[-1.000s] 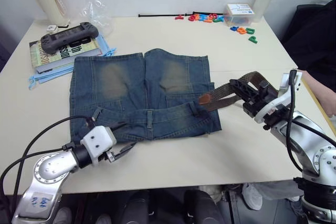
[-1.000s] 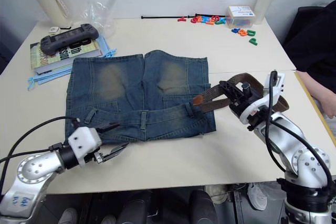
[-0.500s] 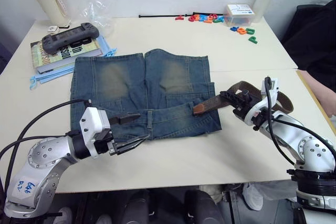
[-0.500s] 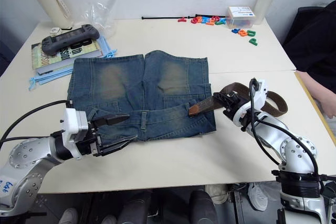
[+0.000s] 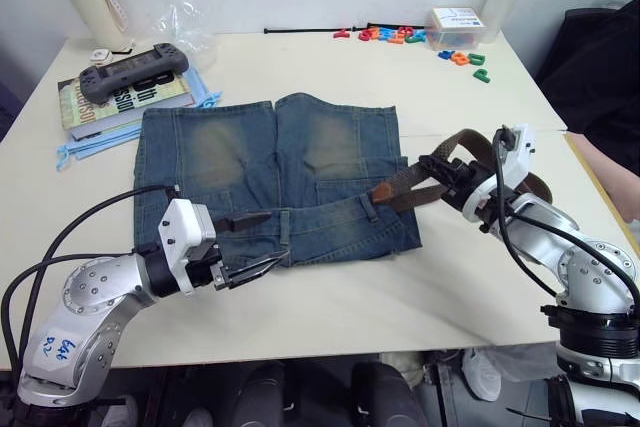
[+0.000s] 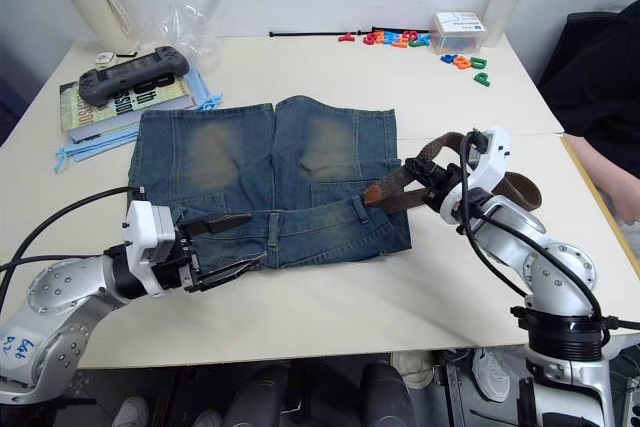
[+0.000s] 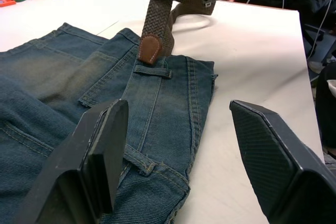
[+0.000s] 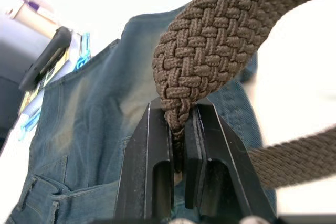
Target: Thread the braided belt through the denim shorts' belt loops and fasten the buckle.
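Braided belt (image 5: 405,185) sits clamped in the right pincer (image 5: 447,179), tip over the denim shorts (image 5: 270,179); left pincer (image 5: 252,244) gapes wide at the waistband.

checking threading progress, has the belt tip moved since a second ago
Yes. The braided belt tip has edged left along the denim shorts waistband, from just right of the rightmost belt loop to right at it.

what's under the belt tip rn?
The braided belt tip, held in the right claw, lies on the denim shorts waistband, at a belt loop. Threading hidden.
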Available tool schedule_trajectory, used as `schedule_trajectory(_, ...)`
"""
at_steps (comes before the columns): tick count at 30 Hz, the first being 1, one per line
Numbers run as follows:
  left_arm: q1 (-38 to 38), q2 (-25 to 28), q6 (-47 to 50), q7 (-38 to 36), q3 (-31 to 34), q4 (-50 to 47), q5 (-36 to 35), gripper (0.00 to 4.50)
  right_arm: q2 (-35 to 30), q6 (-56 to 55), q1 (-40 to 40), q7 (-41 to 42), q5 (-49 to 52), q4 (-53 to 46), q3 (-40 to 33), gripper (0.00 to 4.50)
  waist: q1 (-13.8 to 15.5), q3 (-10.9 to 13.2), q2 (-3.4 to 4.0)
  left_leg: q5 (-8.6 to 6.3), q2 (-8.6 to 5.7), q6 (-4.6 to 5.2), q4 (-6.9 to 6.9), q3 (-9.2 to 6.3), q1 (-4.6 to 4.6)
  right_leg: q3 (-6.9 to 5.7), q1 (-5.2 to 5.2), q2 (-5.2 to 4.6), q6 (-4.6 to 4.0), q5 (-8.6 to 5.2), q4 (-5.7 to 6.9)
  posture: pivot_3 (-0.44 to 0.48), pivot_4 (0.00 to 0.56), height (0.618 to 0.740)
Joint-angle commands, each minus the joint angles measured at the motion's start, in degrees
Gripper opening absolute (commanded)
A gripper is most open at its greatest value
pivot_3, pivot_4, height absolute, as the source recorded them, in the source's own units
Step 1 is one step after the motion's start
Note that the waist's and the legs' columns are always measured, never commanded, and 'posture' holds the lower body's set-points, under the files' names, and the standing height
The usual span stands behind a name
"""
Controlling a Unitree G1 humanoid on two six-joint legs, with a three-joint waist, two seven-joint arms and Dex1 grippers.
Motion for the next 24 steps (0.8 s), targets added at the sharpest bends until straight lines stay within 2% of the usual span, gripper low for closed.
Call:
schedule_trajectory(1,-1.07,0.01,0.41,1.41,-0.20,-2.40,0.04,3.43,-1.04,1.18,-1.18,-2.63,-2.70,-6.23,-0.09,0.00,0.02,0.00,0.00,0.00,0.00,0.00,0.00,0.00,-0.01,0.00,-0.01,0.00,0.00,0.00,0.00,0.000,0.150,0.713)
schedule_trajectory(15,-4.31,0.26,4.50,3.65,-1.08,-3.81,-1.29,3.43,2.36,4.46,2.16,-5.04,-10.44,-9.73,2.88,0.00,-0.05,0.00,0.00,0.01,0.00,-0.02,-0.03,0.04,-0.02,-0.02,-0.04,0.04,0.00,0.00,0.00,0.000,0.150,0.713)
schedule_trajectory(24,-5.05,0.01,6.20,4.55,-0.99,-4.54,-1.59,3.43,3.58,5.80,0.48,-3.78,-11.89,-9.61,1.08,0.00,-0.04,0.00,0.00,0.03,0.00,-0.05,-0.04,0.05,-0.01,-0.02,-0.06,0.06,0.00,0.00,0.02,0.000,0.150,0.713)
